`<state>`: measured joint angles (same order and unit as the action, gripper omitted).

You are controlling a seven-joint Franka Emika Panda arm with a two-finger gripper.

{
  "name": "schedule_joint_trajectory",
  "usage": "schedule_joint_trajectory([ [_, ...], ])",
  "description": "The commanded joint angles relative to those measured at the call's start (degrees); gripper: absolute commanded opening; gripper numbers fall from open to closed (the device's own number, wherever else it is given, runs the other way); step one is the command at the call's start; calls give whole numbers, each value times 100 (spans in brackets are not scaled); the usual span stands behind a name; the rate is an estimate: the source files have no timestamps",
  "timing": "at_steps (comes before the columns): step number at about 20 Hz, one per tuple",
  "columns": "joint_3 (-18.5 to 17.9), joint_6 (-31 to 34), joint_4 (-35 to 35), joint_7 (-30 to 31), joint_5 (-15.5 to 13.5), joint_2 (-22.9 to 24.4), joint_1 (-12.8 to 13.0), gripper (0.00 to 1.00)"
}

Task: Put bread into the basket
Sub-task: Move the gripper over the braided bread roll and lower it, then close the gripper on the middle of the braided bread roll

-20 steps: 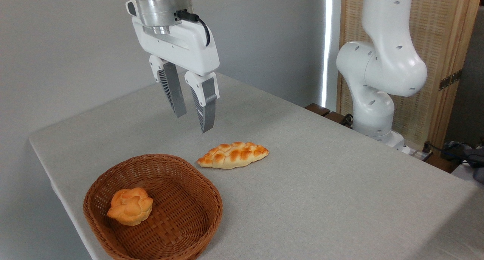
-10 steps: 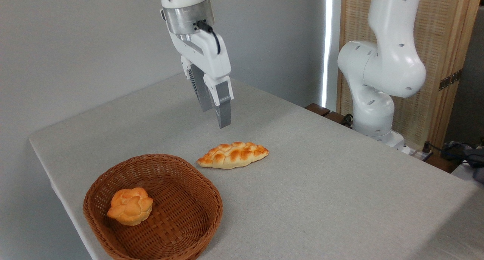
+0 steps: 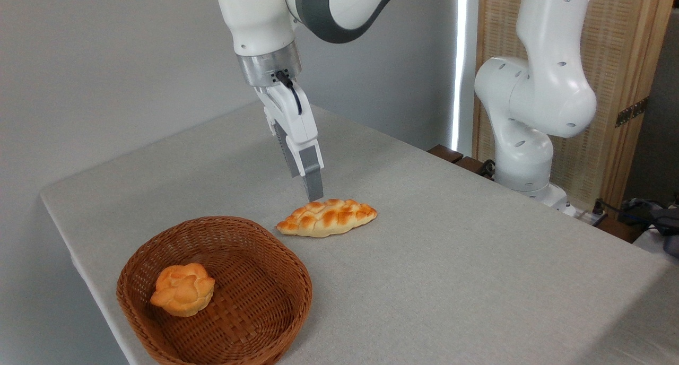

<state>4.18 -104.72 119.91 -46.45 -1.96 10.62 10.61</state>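
Nearest to us we count one basket (image 3: pixel 223 301), round and woven, standing at the front left corner of the desk (image 3: pixel 451 280). Inside it, toward its left side, lies one small knotted bun (image 3: pixel 183 289). Just beyond the basket's far rim, on the bare cloth, lies the one bread (image 3: pixel 327 217), a braided loaf set roughly crosswise and not touching the basket. Directly above the loaf's middle hangs the single gripper (image 3: pixel 314 194), pointing downward with a slight lean, its tip just over the crust. We see the jaws at a slant, both fingers showing, and they are open. Farther back on the right stands the arm's white base (image 3: pixel 522 158).
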Motion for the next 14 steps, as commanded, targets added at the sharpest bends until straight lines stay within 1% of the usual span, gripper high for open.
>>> schedule_joint_trajectory([
  [1, -14, -110, 155, -136, 100, 36, 3, 100],
  [4, 91, -110, 374, -320, 100, 27, 11, 100],
  [7, 206, -128, 506, -329, 100, 19, 11, 100],
  [12, 329, -532, 779, -373, 328, -16, 3, 100],
  [14, 338, -532, 788, -373, 547, -43, 3, 100],
])
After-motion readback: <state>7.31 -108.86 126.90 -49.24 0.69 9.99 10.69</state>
